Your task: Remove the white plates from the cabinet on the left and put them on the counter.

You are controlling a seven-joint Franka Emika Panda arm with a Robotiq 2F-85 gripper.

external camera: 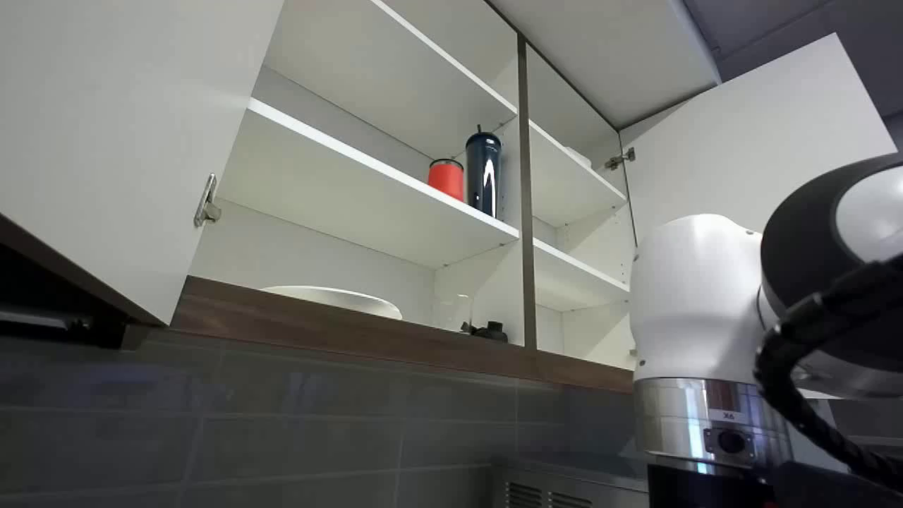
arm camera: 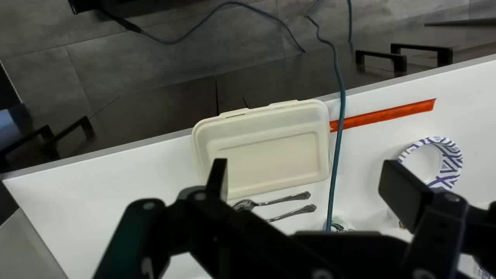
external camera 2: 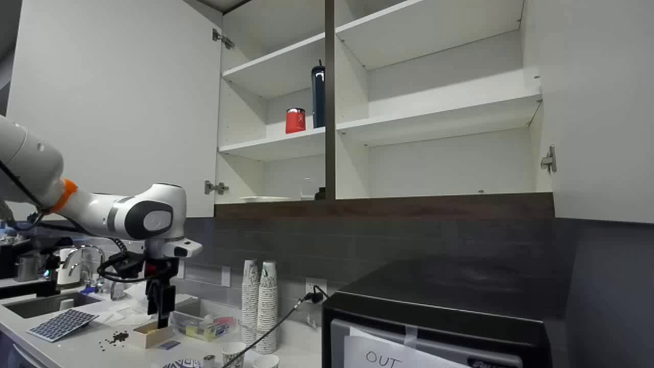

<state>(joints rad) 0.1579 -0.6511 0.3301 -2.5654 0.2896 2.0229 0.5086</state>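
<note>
1. Two black fingers of the dark, pincer-like gripper stand well apart, nothing pinched between them, so no plate is in hand.
2. Below, the long white counter carries a cream rectangular lidded box toward ten o'clock from the gripper and a blue-patterned round dish toward three. I can make out no plain white plate on it; the placing looks wholly undone.
3. Farther off, the large white wall cabinet with a brown wood-grain bottom edge has its flat white door swung wide. That part seems done.
4. Deeper, on the lowest level of the nine-o'clock bay, lies a shallow, glossy white plate. Only its rim side shows, so I cannot tell whether others are stacked with it. In an exterior view the white plate is toward one o'clock from the gripper. Left to do, I judge: reach up, take the rim, lift out, set down, repeat for any others.
5. On the shelf above, a small red cylindrical cup and a tall dark-blue bottle are no part of the job.
</note>
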